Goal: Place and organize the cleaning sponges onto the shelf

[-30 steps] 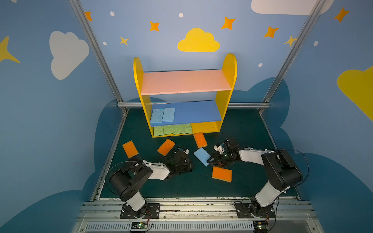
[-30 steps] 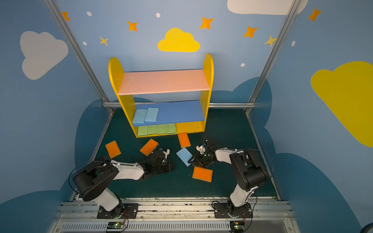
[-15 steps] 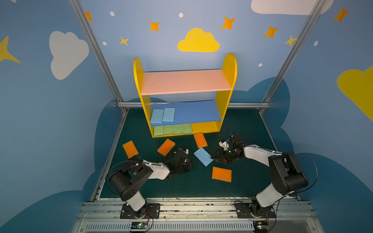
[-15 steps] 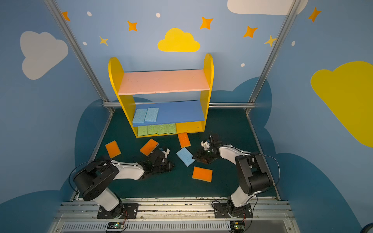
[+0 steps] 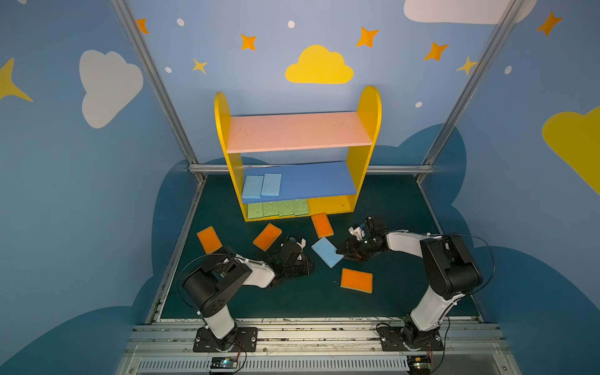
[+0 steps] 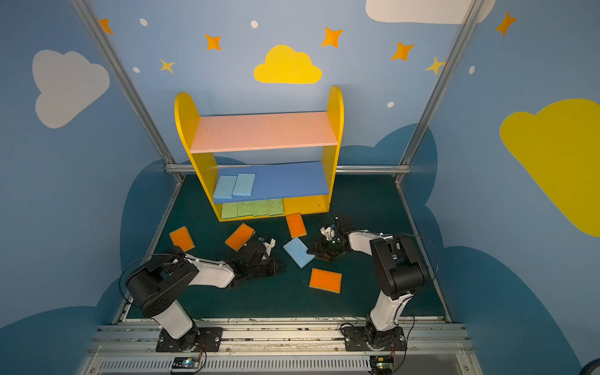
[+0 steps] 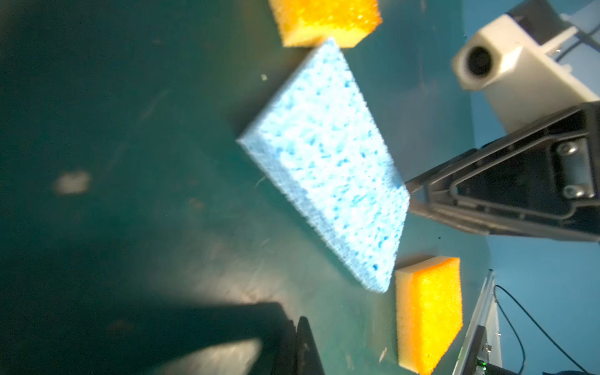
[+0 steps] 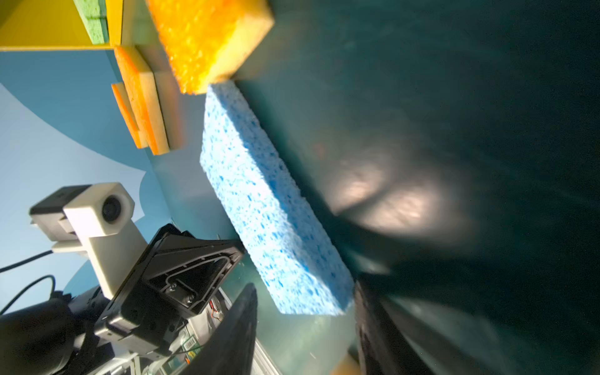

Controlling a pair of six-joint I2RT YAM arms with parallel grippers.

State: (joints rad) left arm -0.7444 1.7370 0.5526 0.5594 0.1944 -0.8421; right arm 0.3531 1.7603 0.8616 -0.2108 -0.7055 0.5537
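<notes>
On the green table (image 5: 389,292), on the near side of the shelf (image 5: 298,133), the left gripper (image 5: 306,264) lies with its jaws clenched and empty. The right gripper (image 5: 342,255), jaws released, is nearer to the loose blue sponge (image 5: 327,252), just right of its near-right short end. The sponge's long axis runs far-left to near-right.

Both arms are folded down low: the left arm (image 5: 256,274) and right arm (image 5: 406,240) reach in toward the middle with forearms almost flat. The left gripper (image 5: 305,265) has its jaws pinched tight together, tips right down at the surface. The right gripper (image 5: 344,252) points across toward it, jaws clearly parted.
</notes>
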